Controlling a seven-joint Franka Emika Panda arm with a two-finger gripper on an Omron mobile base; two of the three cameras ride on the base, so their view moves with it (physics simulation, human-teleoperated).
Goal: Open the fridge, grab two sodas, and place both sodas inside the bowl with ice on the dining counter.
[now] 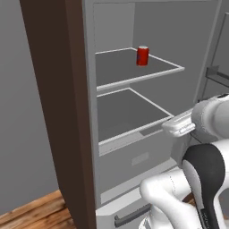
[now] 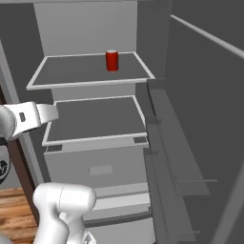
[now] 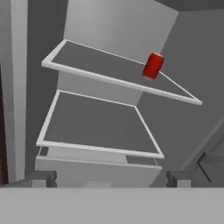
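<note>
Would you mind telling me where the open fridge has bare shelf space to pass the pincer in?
The lower shelf is wholly bare between the fridge walls. The upper shelf is bare across its left and front; its one tight spot is the back right, around the red can.

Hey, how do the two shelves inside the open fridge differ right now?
The upper shelf carries a red soda can standing upright toward its back right; the lower shelf carries nothing. The upper shelf sits higher and reads wider in the right base view than the lower shelf. Both are flat, grey, with pale rims.
</note>
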